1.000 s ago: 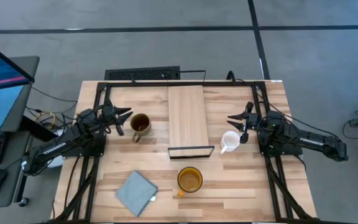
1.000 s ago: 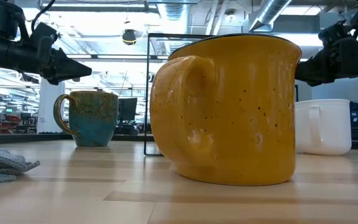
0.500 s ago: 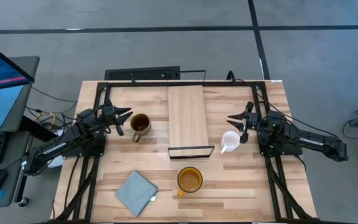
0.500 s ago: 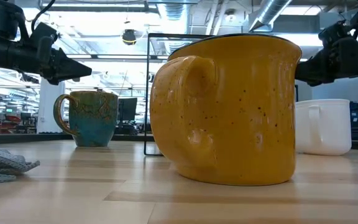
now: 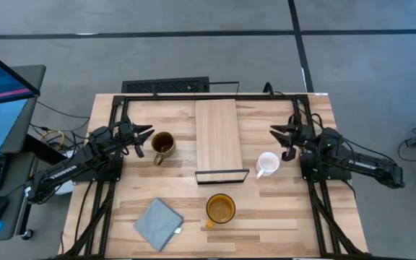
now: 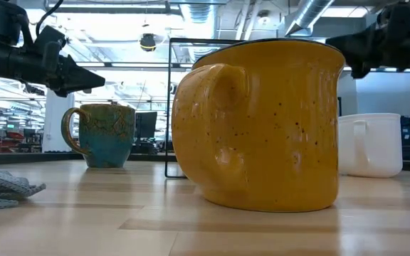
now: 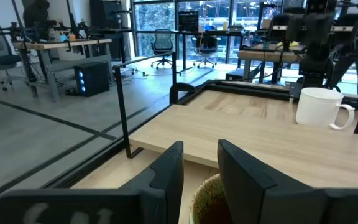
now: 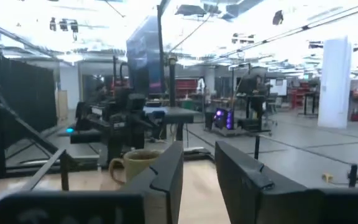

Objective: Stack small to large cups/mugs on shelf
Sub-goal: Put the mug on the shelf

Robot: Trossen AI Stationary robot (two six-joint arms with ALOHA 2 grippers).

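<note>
Landmark: shelf (image 5: 217,137), pale smooth plank mid-table, black wire frame (image 5: 222,176) at near end.

- Nearest: folded grey-blue cloth (image 5: 157,224), near-left of shelf.
- Speckled yellow mug (image 5: 221,209) stood just before frame.
- White mug (image 5: 267,164) right of shelf; right gripper (image 5: 282,141) hovered beyond it, fingers parted, empty.
- Brown mug (image 5: 162,144) left of shelf; left gripper (image 5: 141,139) hovered beside it, narrow gap, nothing gripped.

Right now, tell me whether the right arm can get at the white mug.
Probably yes. The right gripper hangs just beside and above the white mug, jaws open, holding nothing. Nothing stands between them; the shelf is on the mug's far side.
</note>
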